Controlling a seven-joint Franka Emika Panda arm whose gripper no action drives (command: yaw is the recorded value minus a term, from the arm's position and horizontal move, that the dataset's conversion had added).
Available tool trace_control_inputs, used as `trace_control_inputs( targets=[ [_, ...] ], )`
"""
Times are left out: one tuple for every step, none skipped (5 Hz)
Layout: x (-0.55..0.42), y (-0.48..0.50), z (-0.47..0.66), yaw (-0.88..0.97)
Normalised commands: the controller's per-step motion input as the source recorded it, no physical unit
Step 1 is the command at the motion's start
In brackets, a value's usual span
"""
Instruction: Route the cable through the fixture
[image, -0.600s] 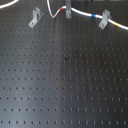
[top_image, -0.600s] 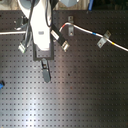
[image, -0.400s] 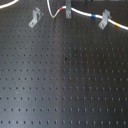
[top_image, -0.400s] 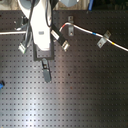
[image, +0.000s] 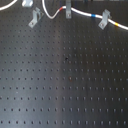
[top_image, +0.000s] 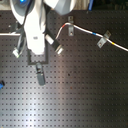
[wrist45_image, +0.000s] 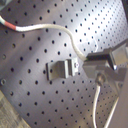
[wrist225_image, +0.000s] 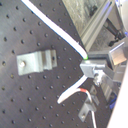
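Three clips are seen in the first exterior view; the cable (image: 85, 13) is already threaded through the centre clip (image: 67, 11) and the right clip (image: 104, 19), while the left clip (image: 34, 18), at nine o'clock, stands empty. The gripper (wrist225_image: 92, 67) is pinched on the cable. The cable should be kept taut and lowered squarely into the slot.

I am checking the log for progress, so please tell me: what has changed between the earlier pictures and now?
The gripper has moved slightly to the left. In the second exterior view the gripper hangs over the board's left part, and the white cable runs through the same clips.
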Motion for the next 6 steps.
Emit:
trace_control_inputs(
  targets=[
    [-0.734,0.149,0.43,0.06],
    [-0.566,-0.002,0.55,-0.01],
    [-0.518,-0.109,0.48,-0.25],
    [-0.226,0.003,0.64,-0.33],
    [-0.090,0.057,0.71,-0.21],
    [-0.035,0.000,0.29,-0.03]
  ],
)
